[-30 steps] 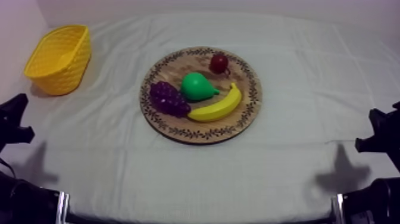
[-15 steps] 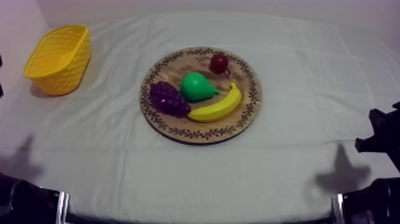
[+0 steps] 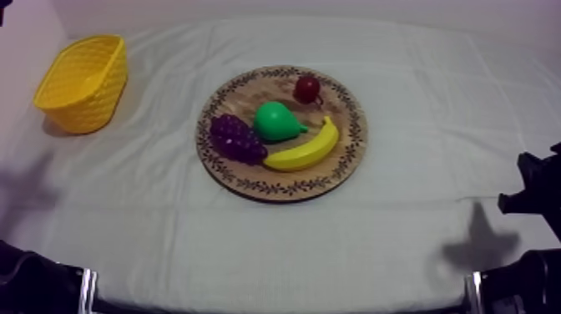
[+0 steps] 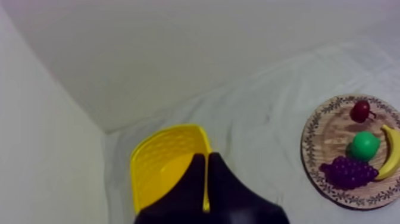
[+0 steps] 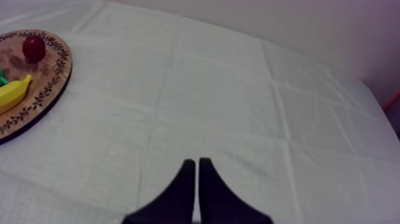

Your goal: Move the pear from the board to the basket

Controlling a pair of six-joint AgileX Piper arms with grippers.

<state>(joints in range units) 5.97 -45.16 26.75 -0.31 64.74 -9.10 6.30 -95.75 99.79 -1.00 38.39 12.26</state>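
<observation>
While the pear (image 3: 278,121) lies midway on the wooden board (image 3: 250,182), just beside the grapes (image 3: 236,139) and the banana (image 3: 305,149), the yellow basket (image 3: 83,79) stands well apart from the board. The left gripper (image 4: 207,156), closed on nothing, hangs high at the far left; the right gripper (image 5: 195,161), likewise closed, hovers beside the board

Pale wall (image 4: 178,47) behind cloth-covered table (image 3: 434,150)

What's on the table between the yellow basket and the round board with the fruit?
Only bare cloth lies between the yellow basket and the wooden board; the top view shows it.
</observation>
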